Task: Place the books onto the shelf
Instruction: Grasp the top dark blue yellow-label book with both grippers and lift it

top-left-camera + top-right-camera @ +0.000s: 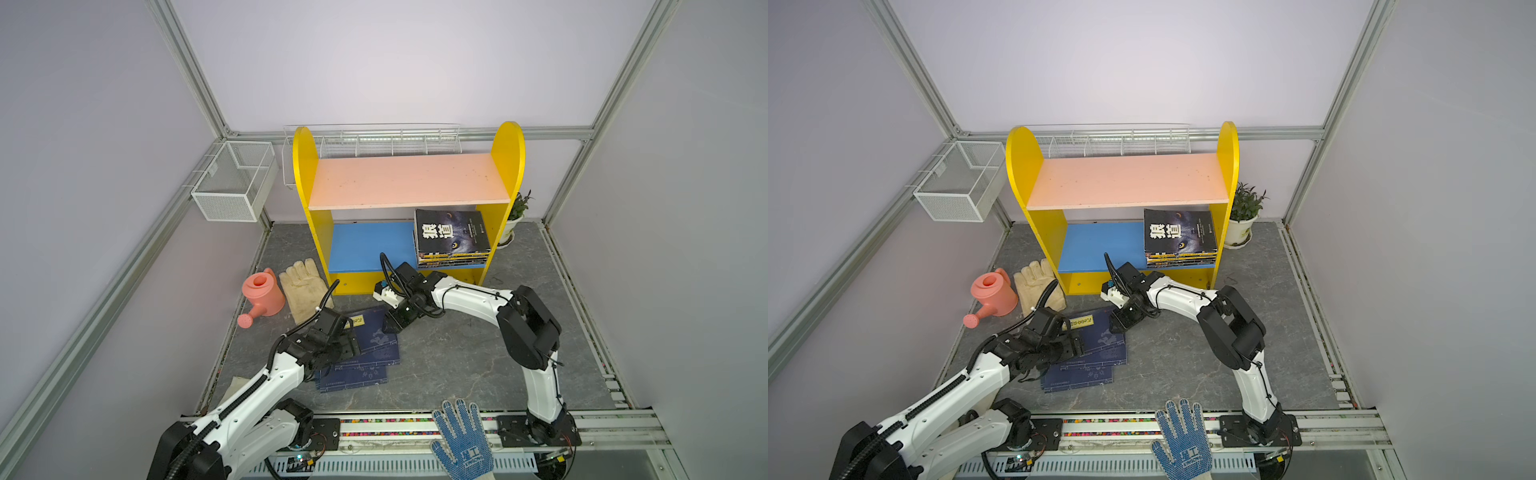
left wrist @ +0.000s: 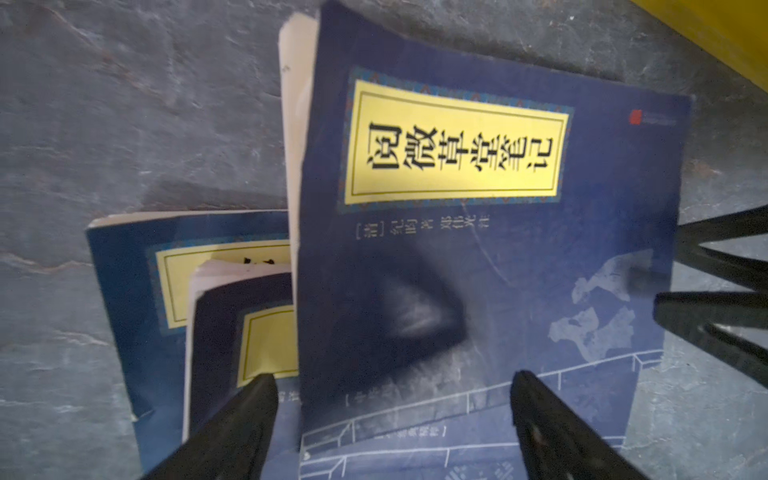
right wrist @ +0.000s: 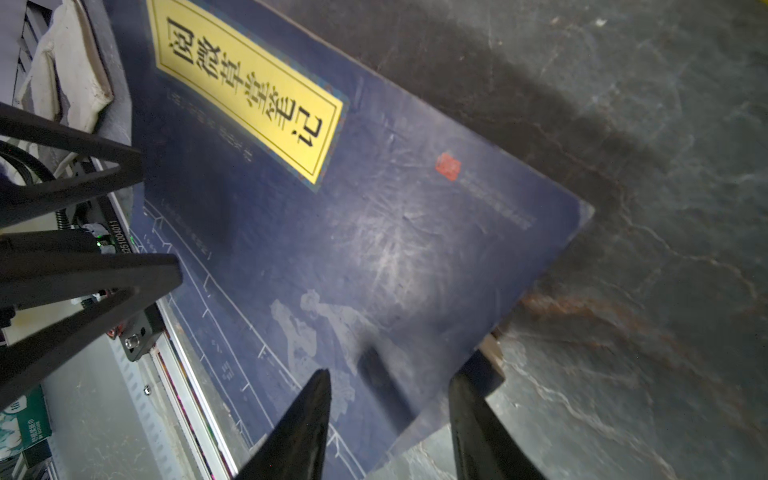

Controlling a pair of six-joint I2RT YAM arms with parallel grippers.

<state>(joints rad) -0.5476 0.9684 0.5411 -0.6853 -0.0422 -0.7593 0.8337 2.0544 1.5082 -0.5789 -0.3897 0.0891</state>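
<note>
Lower navy books (image 1: 353, 378) mostly under the top book (image 1: 376, 338); potted plant (image 1: 517, 212) half behind the shelf (image 1: 305, 166).

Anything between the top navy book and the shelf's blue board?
Nothing loose. Between the top navy book and the blue lower board there is only the right gripper, at the book's corner. The board's left half is free; a stack of books fills its right end.

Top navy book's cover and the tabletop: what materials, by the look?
Top navy book: paperback, coated card cover, slight sheen; glare patch, scuffs, cream page edges. Tabletop: grey stone or stone-print laminate, matte, veined; cannot tell which.
</note>
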